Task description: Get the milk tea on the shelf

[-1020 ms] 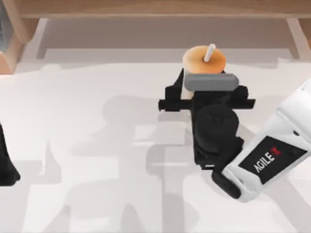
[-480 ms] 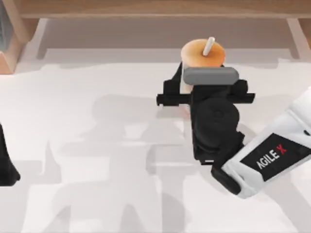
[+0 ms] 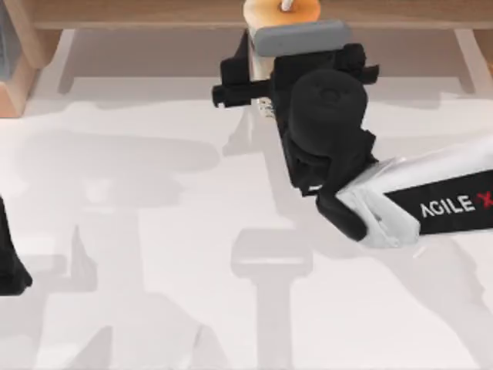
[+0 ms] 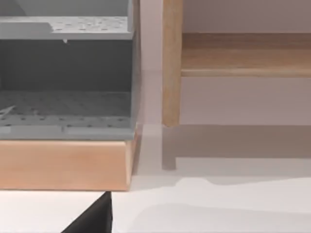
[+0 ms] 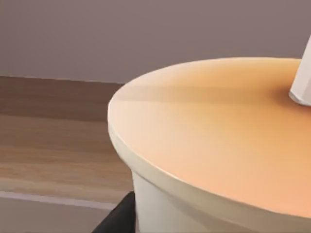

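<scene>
Top view: right tool (image 3: 262, 77) clamped on the milk tea (image 3: 279, 11), cup carried upright at the shelf (image 3: 154, 13) plank's front edge — a grip below the rim, likely to keep the straw clear. Left tool (image 3: 9, 262) parked at the table's (image 3: 139, 231) left edge, fingers unreadable.

Left wrist view: shelf support (image 4: 172, 63) beside a grey rack (image 4: 68, 73).

Right wrist view: orange top (image 5: 214, 131) level with the plank — not yet set down.

R claw (image 3: 258, 69) gripping milk tea (image 3: 279, 11), at shelf (image 3: 154, 14)
</scene>
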